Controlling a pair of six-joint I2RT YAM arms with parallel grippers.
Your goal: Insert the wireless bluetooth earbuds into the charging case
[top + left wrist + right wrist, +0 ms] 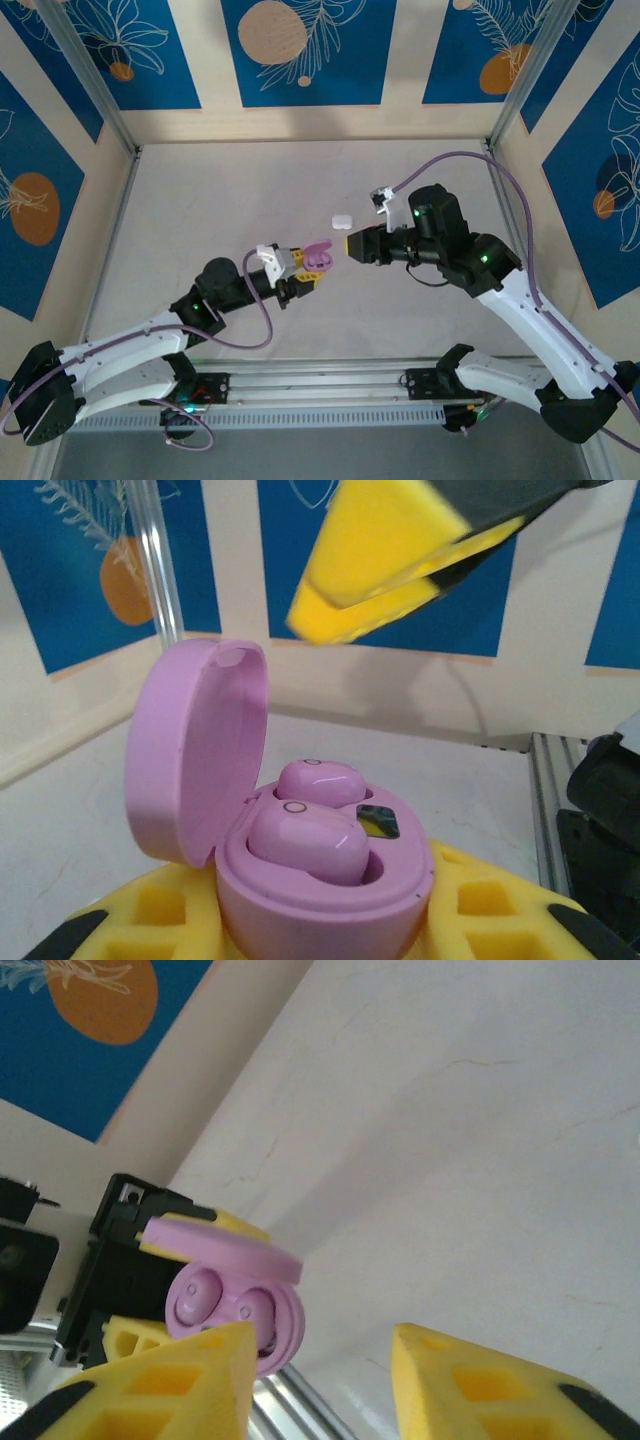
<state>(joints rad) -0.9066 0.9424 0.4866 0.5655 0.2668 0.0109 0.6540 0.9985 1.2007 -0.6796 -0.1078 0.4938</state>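
Across the pale grey tabletop (pixel 200 200), both white-and-black arms reach toward the middle, the left arm (pixel 130 345) low and stretched out, the right arm (pixel 520 300) bent in from the side. Left gripper (pixel 303 266), yellow-padded, is clamped on the base of a lilac-pink, pebble-shaped plastic charging case (pixel 318 255), holding it up off the table with its hinged lid (pixel 195 750) swung wide. Right gripper (pixel 320 1370) sits just beside that case, nose to nose with it, its yellow fingers apart and nothing between them!

Look into the case from the left wrist: two glossy pink bean-shaped earbuds (pixel 305 840) lie side by side in the wells. The far one looks snug. The near one seems to ride a little high, so I'd call it in place but maybe not fully seated. Near the grippers, on the table, rests a small white rounded object (pixel 342 220); a case by the look of it, too big for a bud.

Now the dangers. The case is in the air, so a bud that isn't locked down could tumble out if the left wrist tips. A careless nudge from the right fingers could flick the proud bud loose or snap the lid onto it. And pressing down hard might twist that rounded shell in the left grip.
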